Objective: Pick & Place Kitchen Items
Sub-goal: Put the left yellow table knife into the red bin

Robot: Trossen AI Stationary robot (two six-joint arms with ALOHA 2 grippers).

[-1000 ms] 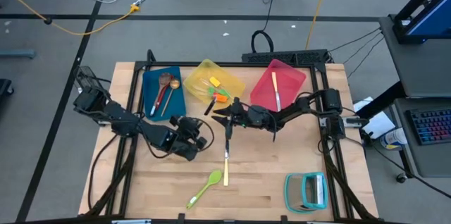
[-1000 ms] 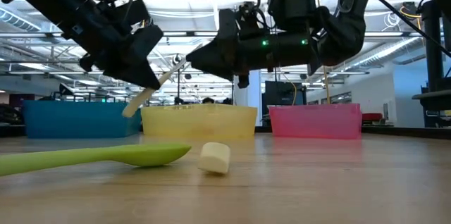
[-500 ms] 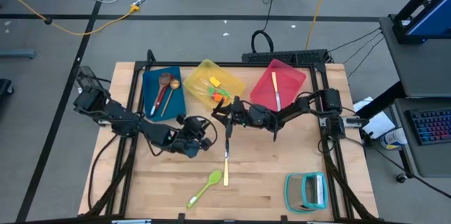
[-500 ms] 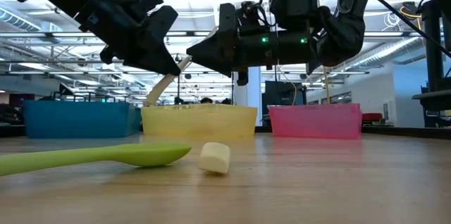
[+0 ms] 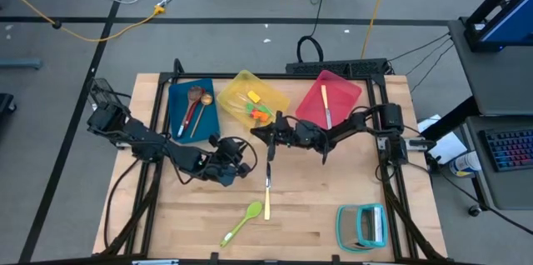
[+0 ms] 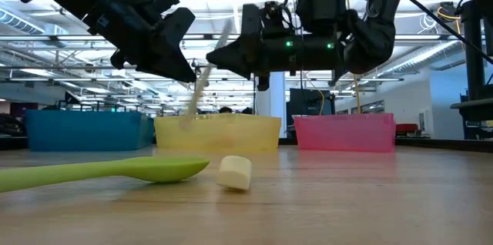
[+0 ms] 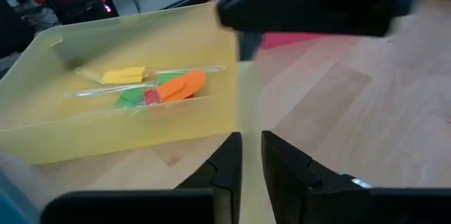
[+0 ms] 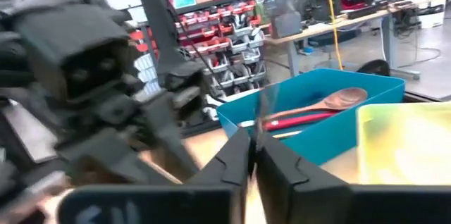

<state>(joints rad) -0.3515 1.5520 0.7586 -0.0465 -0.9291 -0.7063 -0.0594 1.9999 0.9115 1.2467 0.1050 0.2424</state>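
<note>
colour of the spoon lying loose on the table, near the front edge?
Lime green: the spoon lies flat on the wood beside a cream handle end; the low view shows it best.

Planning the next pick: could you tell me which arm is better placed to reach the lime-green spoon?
Probably the left. The left gripper hovers nearer the lime-green spoon, whose handle points toward the left arm's side; the right gripper sits farther back by the yellow bin.
</note>
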